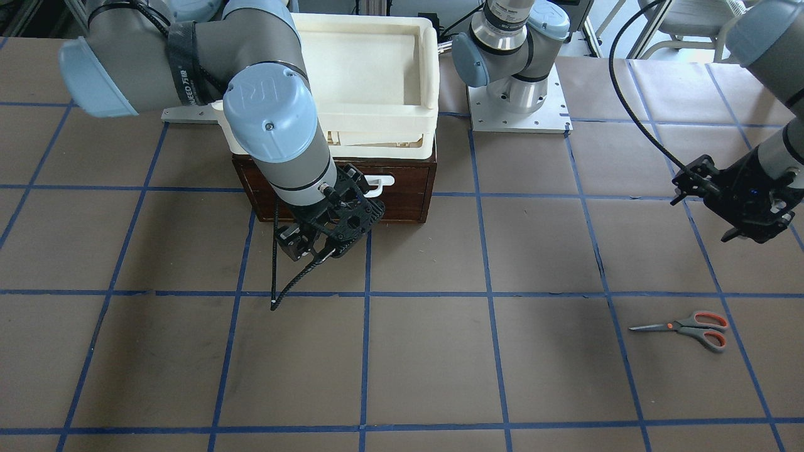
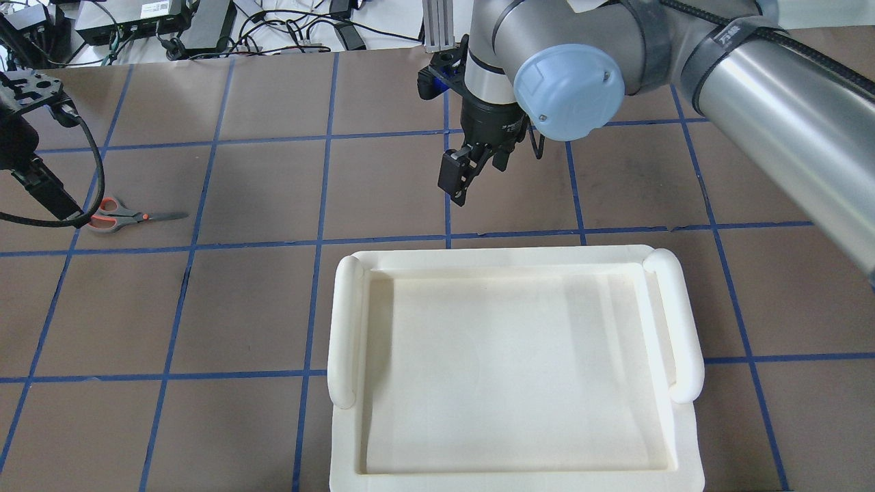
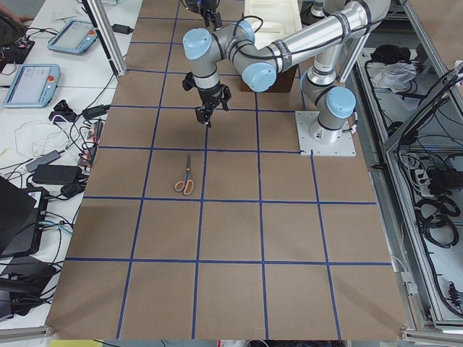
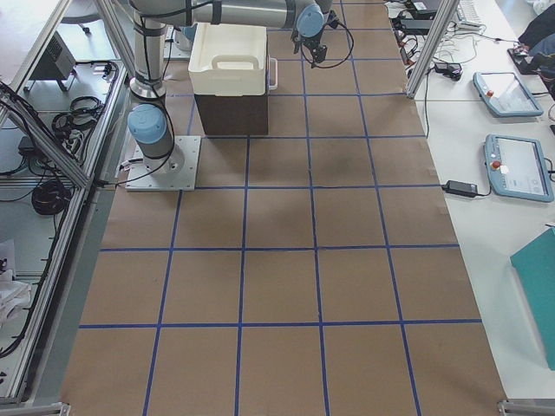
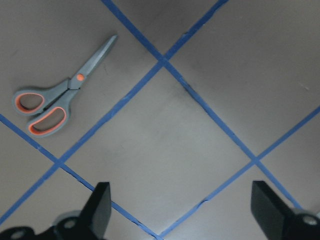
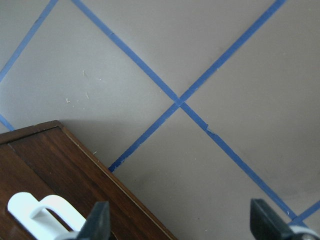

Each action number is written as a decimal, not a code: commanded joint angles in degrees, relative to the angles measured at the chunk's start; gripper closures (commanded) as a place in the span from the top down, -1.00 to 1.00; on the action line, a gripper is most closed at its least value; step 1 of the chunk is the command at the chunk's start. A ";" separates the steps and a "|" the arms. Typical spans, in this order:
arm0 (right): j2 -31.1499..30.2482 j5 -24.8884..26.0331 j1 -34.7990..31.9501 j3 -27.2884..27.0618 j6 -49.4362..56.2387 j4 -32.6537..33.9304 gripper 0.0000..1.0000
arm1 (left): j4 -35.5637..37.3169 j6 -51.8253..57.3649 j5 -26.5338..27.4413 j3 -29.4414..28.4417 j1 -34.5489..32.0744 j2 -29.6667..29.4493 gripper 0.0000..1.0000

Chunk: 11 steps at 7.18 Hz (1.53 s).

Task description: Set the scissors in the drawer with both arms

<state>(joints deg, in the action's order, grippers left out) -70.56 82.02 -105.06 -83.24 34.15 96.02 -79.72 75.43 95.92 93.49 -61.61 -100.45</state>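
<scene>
Right wrist-mounted: we still have to centre the spread right end effector (image 6: 182,225) squarely over the white bar handle (image 6: 40,211) of the dark brown wooden drawer (image 6: 55,165) — then close.

You'll see scissors (image 1: 675,326) with silver blades, grey loops lined orange-red and an orange pivot dot. The drawer (image 1: 402,201) front is dark brown, its handle (image 1: 383,182) white. The tray (image 2: 345,328) is cream. Blue tape lines grid the brown table (image 1: 440,358).
</scene>
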 commanded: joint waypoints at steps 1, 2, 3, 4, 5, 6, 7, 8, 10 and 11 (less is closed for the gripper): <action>-0.19 2.17 0.47 -0.78 14.72 -5.20 1.00 | 7.81 17.14 -0.47 0.38 4.27 -6.05 1.00; 0.41 2.09 0.39 -0.96 20.46 -5.23 1.00 | 8.26 22.08 -0.73 0.20 5.70 -8.51 1.00; 1.64 2.09 0.21 -1.40 24.25 -6.19 1.00 | 11.75 29.43 -0.74 0.20 5.71 -10.45 1.00; 1.74 2.18 -0.14 -1.75 27.08 -7.50 1.00 | 13.26 37.34 -0.48 0.38 5.89 -12.99 1.00; 1.57 2.27 -0.49 -1.93 33.80 -8.21 1.00 | 16.58 38.98 -0.65 0.29 6.06 -14.93 1.00; 1.39 4.53 -0.49 -2.54 37.96 -8.04 1.00 | 21.14 45.09 -1.61 0.29 5.98 -16.95 1.00; 1.65 5.77 -0.49 -2.63 41.48 -7.00 1.00 | 24.75 45.85 -3.01 0.29 5.98 -19.24 1.00; 1.65 5.78 -0.58 -3.15 42.30 -5.86 1.00 | 26.44 45.86 -3.11 0.20 5.45 -20.65 1.00; 1.74 5.00 -2.77 -5.52 41.26 0.97 0.99 | 29.42 50.73 -3.72 0.20 5.54 -22.07 0.90; 1.65 4.91 -3.39 -5.62 41.17 1.10 0.98 | 30.84 52.43 -3.90 0.38 5.36 -22.59 0.88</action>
<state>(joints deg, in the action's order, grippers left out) -68.87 87.14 -107.53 -88.35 75.53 95.46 -50.90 125.08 92.32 93.73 -56.13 -122.33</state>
